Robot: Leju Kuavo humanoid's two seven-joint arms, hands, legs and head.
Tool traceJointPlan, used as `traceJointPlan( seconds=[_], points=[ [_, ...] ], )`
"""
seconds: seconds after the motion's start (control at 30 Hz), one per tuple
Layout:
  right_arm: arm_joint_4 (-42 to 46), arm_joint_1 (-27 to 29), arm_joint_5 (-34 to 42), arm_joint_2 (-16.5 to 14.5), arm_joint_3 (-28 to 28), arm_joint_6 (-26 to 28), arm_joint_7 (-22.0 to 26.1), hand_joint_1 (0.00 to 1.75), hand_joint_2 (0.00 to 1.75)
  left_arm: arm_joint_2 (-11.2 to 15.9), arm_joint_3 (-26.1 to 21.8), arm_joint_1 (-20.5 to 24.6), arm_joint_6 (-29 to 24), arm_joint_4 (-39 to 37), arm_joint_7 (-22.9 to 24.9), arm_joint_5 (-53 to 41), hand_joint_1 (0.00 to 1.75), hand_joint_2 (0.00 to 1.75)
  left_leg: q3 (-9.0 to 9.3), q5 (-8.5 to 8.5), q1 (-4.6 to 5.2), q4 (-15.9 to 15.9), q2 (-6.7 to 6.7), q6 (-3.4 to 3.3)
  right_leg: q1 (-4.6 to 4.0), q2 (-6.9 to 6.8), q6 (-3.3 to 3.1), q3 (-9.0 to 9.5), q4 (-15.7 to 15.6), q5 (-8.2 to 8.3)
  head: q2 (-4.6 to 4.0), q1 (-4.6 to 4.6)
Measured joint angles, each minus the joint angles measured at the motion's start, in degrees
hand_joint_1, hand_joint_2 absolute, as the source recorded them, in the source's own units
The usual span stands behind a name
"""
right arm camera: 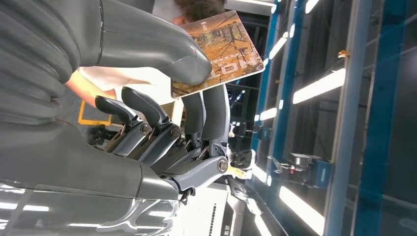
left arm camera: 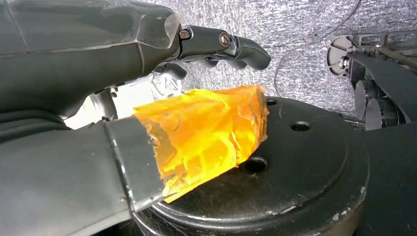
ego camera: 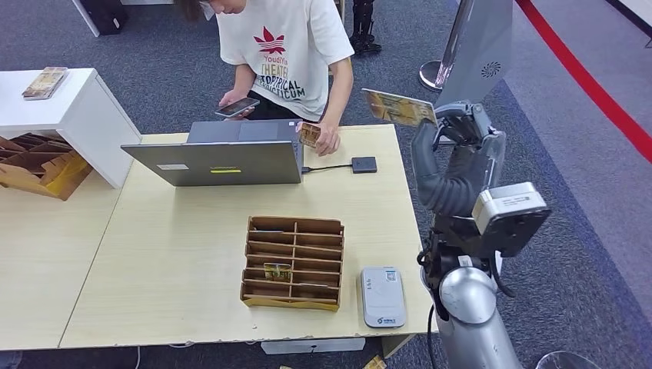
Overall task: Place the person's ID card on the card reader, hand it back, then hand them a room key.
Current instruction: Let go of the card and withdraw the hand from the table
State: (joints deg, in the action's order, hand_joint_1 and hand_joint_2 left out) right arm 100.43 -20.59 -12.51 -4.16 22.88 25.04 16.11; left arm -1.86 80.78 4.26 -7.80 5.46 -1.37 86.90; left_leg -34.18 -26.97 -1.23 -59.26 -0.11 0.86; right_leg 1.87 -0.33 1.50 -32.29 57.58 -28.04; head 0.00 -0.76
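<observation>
Your right hand (ego camera: pixel 454 123) is raised at the right side of the table (ego camera: pixel 184 254) and it pinches a room key card (ego camera: pixel 398 108) between the thumb and the straight fingers, as the right wrist view shows clearly; the other fingers are curled below and touch nothing. The card is thin, flat and stiff, and it looks very light, so weight is no problem for you, but its glossy printed face is probably slippery and the grip covers only one corner zone. Most of the card stands free beyond the fingers, toward the person (ego camera: pixel 284 54), and I think this is good: it leaves a wide free edge where they can take it. Keep the pinch firm but do not squeeze harder, because a card like this may bend or shoot out sideways. The person already holds a small card (ego camera: pixel 309 134) in one hand at the far edge of the table, beside the laptop (ego camera: pixel 223 157), and a phone (ego camera: pixel 237 107) in the other. The card reader (ego camera: pixel 383 296) lies bare near you, just beside the wooden card holder (ego camera: pixel 292 261). Your left hand (left arm camera: pixel 147 83) holds nothing, with its fingers only loosely bent.
</observation>
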Motion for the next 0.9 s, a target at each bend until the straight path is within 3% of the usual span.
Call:
traceJointPlan(
  seconds=[0.43, 0.9],
  points=[
    [-20.0, -14.7, -3.3, -2.3, 0.0, -1.6, -5.7, 1.75, 1.75, 0.8, 3.0, 1.0, 1.0, 0.0, 0.8, -3.4, 0.00, 0.00, 0.01, 0.12, 0.00, 0.0, 0.00, 0.00, 0.00, 0.00, 0.00, 0.00, 0.0, 0.09, 0.00, 0.00],
    [-39.3, -24.6, -10.7, -4.4, 0.3, -3.0, -10.1, 1.75, 1.75, 1.4, 5.3, 1.6, 1.8, 0.0, 1.5, -5.0, 0.00, 0.00, 0.01, 0.11, 0.00, 0.0, -0.01, 0.01, -0.01, -0.01, 0.00, 0.00, 0.0, 0.09, 0.00, 0.01]
  ],
)
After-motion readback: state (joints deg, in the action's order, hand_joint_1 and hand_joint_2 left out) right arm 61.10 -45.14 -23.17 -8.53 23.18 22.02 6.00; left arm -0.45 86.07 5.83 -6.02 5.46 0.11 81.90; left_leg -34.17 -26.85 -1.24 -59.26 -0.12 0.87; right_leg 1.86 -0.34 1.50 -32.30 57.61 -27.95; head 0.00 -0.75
